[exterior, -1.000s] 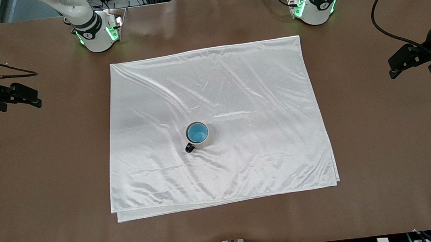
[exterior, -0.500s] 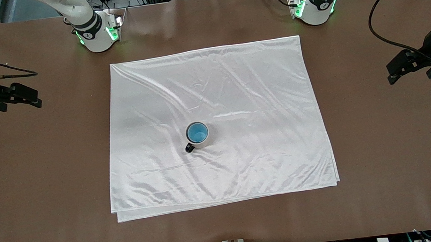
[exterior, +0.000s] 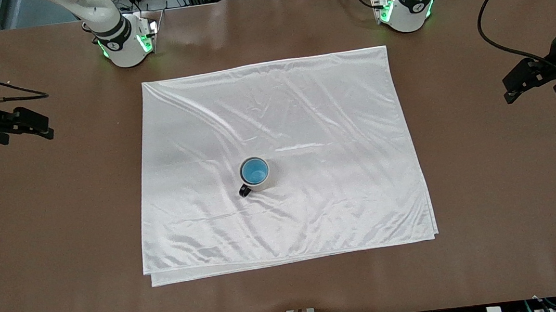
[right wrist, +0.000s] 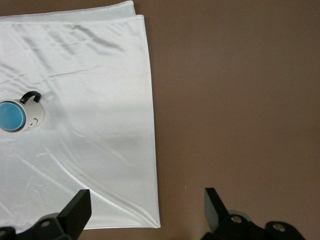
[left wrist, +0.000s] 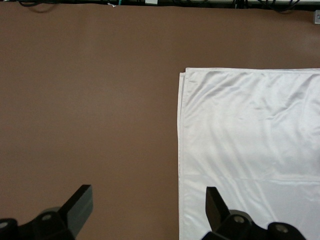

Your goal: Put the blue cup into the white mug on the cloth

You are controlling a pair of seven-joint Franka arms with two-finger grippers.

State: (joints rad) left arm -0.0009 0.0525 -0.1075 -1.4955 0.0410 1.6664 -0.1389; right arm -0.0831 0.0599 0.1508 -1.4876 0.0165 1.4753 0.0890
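From the front you see the blue cup [exterior: 254,170] already nested in the white mug [exterior: 263,180], upright near the middle of the cloth [exterior: 305,121]. The left gripper [exterior: 511,90] and right gripper [exterior: 44,127] hang over bare table [exterior: 56,228], one at each end.

Your left wrist view shows spread, empty fingers [left wrist: 80,202] beside the cloth's edge.

Your right wrist view shows the same, mug [right wrist: 31,111] well apart.

The risk I'd judge: any tug on the slippery cloth could tip the mug.
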